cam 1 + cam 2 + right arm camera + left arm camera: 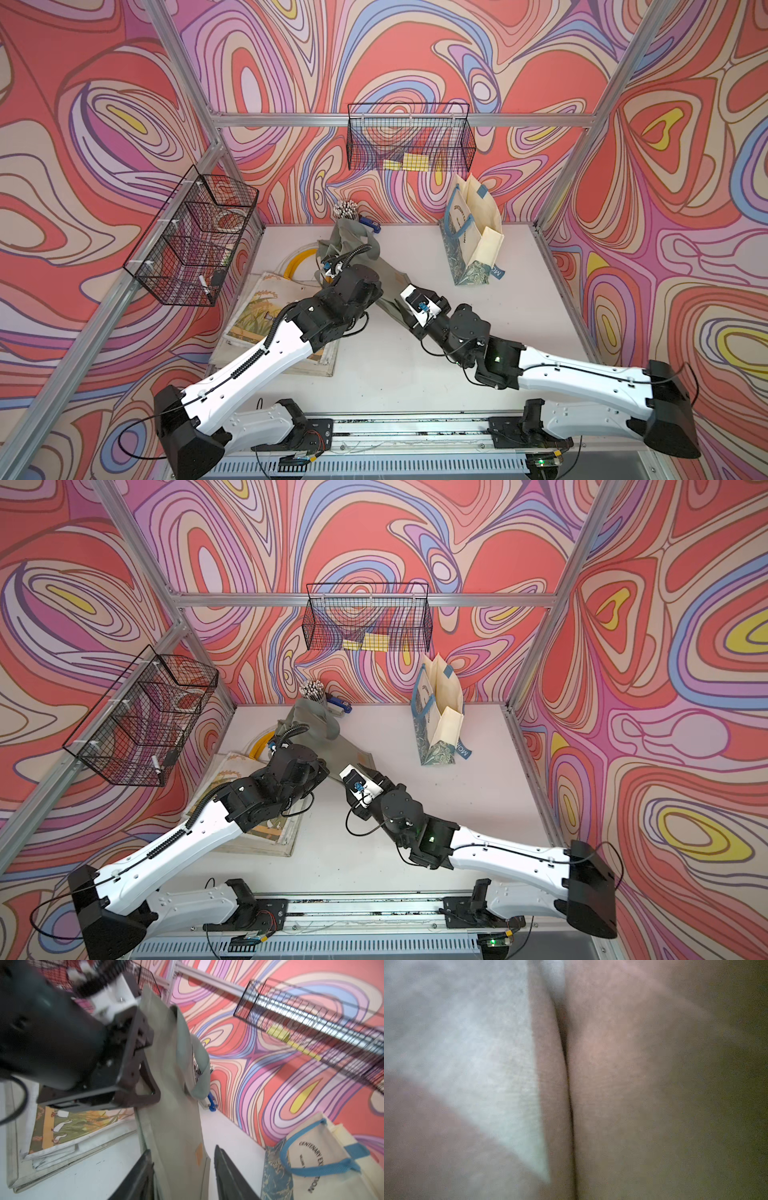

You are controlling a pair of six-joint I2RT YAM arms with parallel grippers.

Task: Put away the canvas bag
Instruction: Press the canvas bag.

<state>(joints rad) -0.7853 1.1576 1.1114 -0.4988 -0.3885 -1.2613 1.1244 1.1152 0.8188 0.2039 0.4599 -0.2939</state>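
Grey-green cloth of the canvas bag (633, 1084) presses right against the left wrist lens, a blur of folds with one dark crease and a pale wedge beside it; nothing else can be made out there.

In both top views the bag (388, 276) is held above the table (519, 311) as a long narrow strip. Its long axis slants from the far end beside the pencil cup (345, 208) and blue stapler (370, 224) toward the near right. The handle loop hangs at the far, upper end, and a small orange patch sits near the lower end.

The left gripper (145, 1057) is clenched on the bag's edge near the handles. Its jaws are hidden under the wrist in the top views. The right gripper (182, 1178) stands released, one finger on each side of the bag's lower end, which is cut off at the frame edge and covered by the wrist from above.

A flat printed tote (266, 316) lies under the left arm, with a yellow ring (299, 259) partly hidden behind it, so that side is crowded. A cream tote with blue handles (473, 232) stands at the far right, below the back wire basket (411, 137). A second wire basket (195, 237) hangs on the left wall. Bare table shows at the front centre and along the right edge.
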